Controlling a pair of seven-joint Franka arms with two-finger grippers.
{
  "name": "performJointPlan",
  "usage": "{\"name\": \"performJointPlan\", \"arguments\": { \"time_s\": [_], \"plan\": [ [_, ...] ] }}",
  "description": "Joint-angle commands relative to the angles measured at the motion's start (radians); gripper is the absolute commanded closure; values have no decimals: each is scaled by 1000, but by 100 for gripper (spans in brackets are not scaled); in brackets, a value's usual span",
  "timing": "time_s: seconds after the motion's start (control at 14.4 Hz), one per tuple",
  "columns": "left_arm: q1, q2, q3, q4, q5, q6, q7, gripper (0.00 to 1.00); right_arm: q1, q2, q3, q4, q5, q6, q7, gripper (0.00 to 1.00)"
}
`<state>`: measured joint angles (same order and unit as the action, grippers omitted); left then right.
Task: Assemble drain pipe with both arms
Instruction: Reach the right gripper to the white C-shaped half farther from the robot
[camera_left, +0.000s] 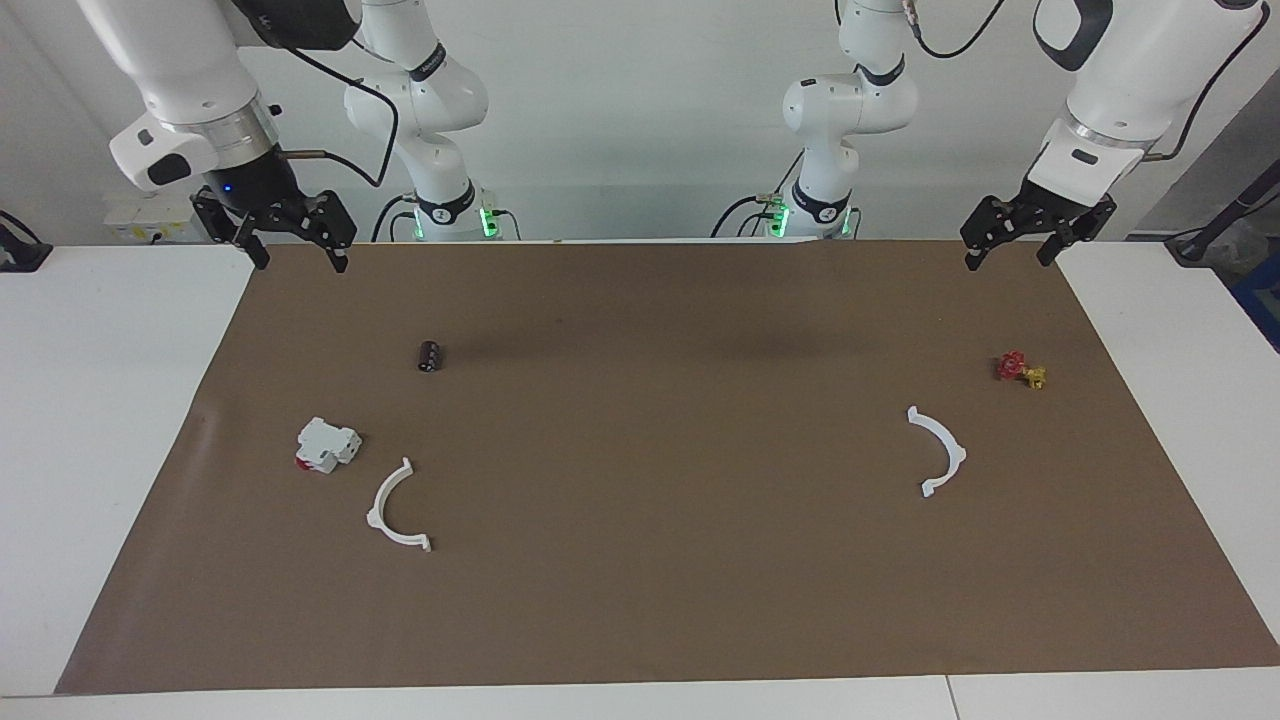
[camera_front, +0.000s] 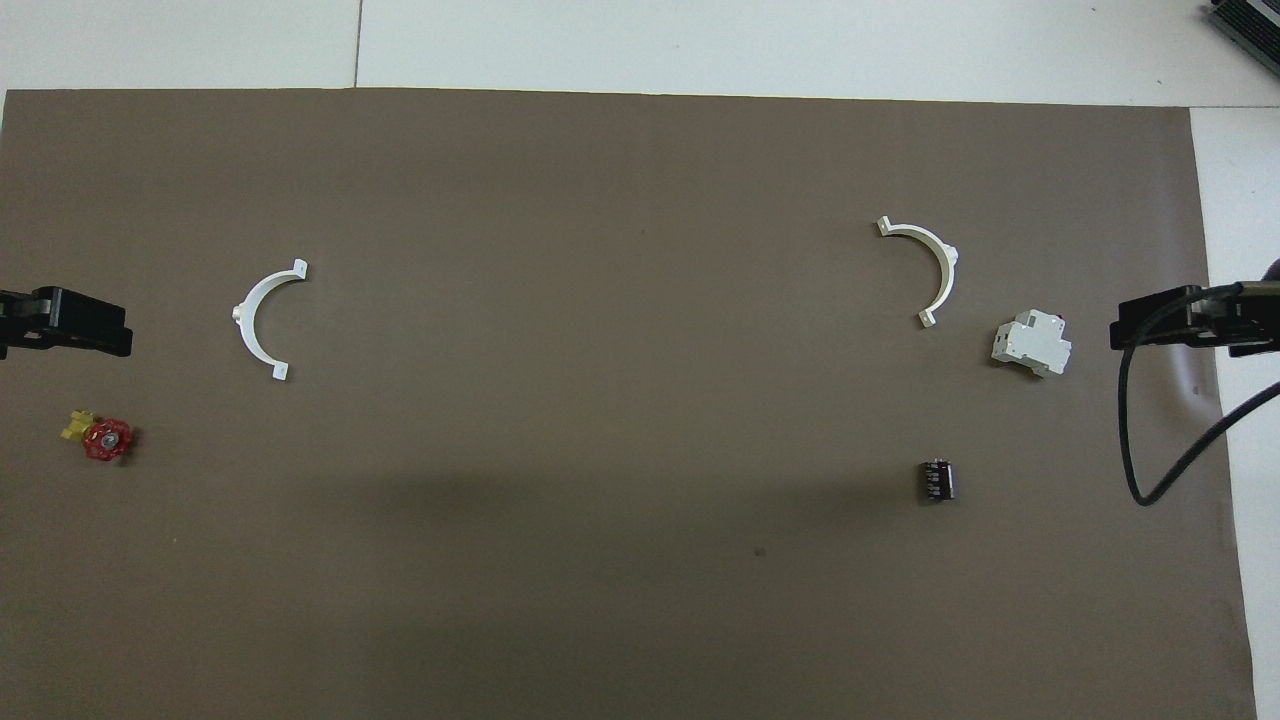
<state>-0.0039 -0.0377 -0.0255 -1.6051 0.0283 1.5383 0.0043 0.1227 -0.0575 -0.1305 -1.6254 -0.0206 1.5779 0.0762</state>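
While both arms wait raised over the left and right ends of the brown mat, fingers apart and empty, the drain pipe lies in two halves well apart. One half-ring (camera_left: 940, 452) lies at the left gripper's (camera_left: 1008, 253) end, the other half-ring (camera_left: 396, 506) at the right gripper's (camera_left: 298, 253) end, their open sides facing each other across the counter (camera_left: 640, 600).

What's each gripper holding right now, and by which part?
Nothing. Left gripper and right gripper hang open and empty above the mat's left and right ends; both half-ring arcs lie untouched on the mat.
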Motion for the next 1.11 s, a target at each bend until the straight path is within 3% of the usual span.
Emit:
{"name": "performJointPlan", "arguments": {
  "time_s": [0.0, 0.28, 0.63, 0.76, 1.04],
  "plan": [
    [7, -14, -1, -13, -11, 0, 0, 0, -11, -27, 6, -34, 7, 24, -13, 0],
    [7, -14, -1, -15, -11, 0, 0, 0, -12, -30, 6, -50, 7, 33, -22, 0],
    [-4, -14, -1, -13, -13, -6, -3, 0, -8, 8, 6, -161, 7, 284, -171, 0],
    [-4, -16, -1, -15, -11, -13, -4, 0, -9, 82, 8, -182, 16, 400, -238, 0],
    [5, -19, -1, -32, -13, 3, 5, 0, -20, 279, 6, -179, 160, 629, -508, 0]
  ]
}}
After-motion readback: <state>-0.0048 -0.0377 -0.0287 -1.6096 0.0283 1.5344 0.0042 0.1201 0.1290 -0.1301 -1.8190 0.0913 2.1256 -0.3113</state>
